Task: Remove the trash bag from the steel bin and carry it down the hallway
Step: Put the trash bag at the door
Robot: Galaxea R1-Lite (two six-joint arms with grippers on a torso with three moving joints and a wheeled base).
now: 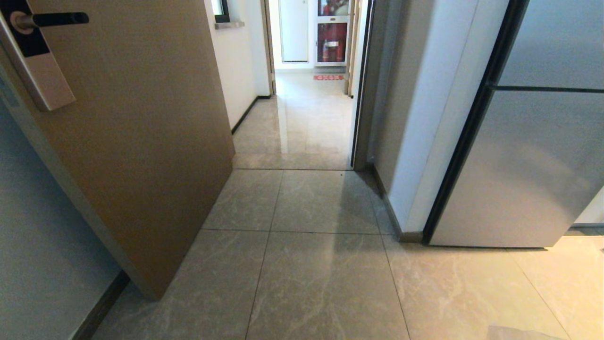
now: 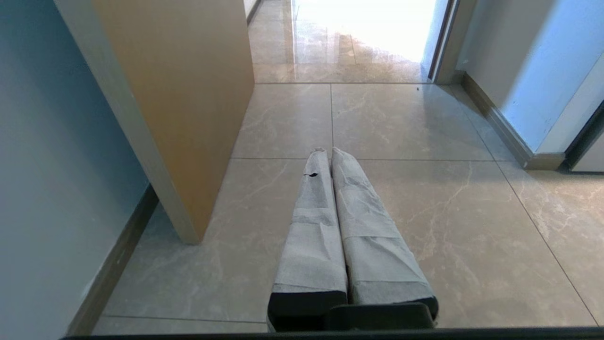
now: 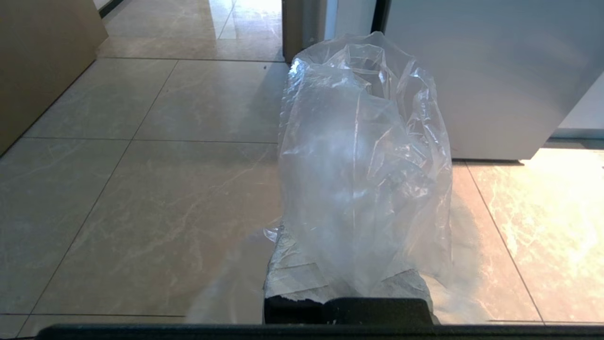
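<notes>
The clear, crinkly trash bag billows up over my right gripper, which is shut on it. Only the paper-wrapped bases of that gripper's fingers show beneath the plastic. A corner of the trash bag peeks into the head view at the bottom right. My left gripper hangs over the floor tiles, its wrapped fingers pressed together with nothing between them. The hallway runs straight ahead through an open doorway, its tiles glossy. The steel bin is out of view.
A tan wooden door with a lever lock stands open on the left. On the right are a white wall corner and a tall grey appliance. A red fire cabinet closes the far end.
</notes>
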